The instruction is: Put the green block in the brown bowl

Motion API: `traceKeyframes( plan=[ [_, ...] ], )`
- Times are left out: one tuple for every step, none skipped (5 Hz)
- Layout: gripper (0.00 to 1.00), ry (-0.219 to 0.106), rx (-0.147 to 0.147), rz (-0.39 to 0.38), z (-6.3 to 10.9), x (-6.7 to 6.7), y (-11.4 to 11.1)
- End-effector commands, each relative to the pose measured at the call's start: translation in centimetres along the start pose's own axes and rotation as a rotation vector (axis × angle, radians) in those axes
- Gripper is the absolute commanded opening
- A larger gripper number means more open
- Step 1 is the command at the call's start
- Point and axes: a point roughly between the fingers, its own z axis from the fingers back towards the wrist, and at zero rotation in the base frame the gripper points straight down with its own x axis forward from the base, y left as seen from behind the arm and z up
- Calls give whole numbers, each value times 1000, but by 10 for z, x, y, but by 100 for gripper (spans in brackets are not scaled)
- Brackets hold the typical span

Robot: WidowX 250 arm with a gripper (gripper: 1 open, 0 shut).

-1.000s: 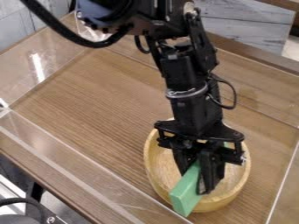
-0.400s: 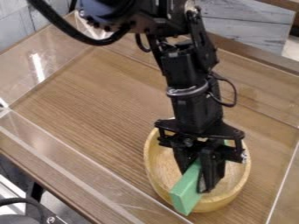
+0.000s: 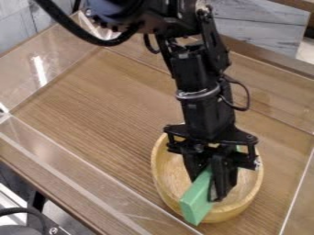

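Low in the right half of the frame, the black pincer [image 3: 218, 180] points steeply down over the brown bowl [image 3: 167, 183], its fingers clamped on the middle of the green block [image 3: 196, 197]. The block hangs tilted from the fingers, slanting down and to the left, its lower end at the bowl's near rim. The bowl sits on the wood-grain worktop [image 3: 92, 101].

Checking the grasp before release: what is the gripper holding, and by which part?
The gripper holds the green block by its middle, over the brown bowl.
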Motion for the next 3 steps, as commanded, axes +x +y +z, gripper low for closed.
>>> traceKeyframes(
  plan=[
    [0, -46, -11, -16, 11, 12, -4],
    [0, -41, -13, -16, 11, 12, -4],
    [0, -38, -15, -16, 11, 13, -4]
  ],
)
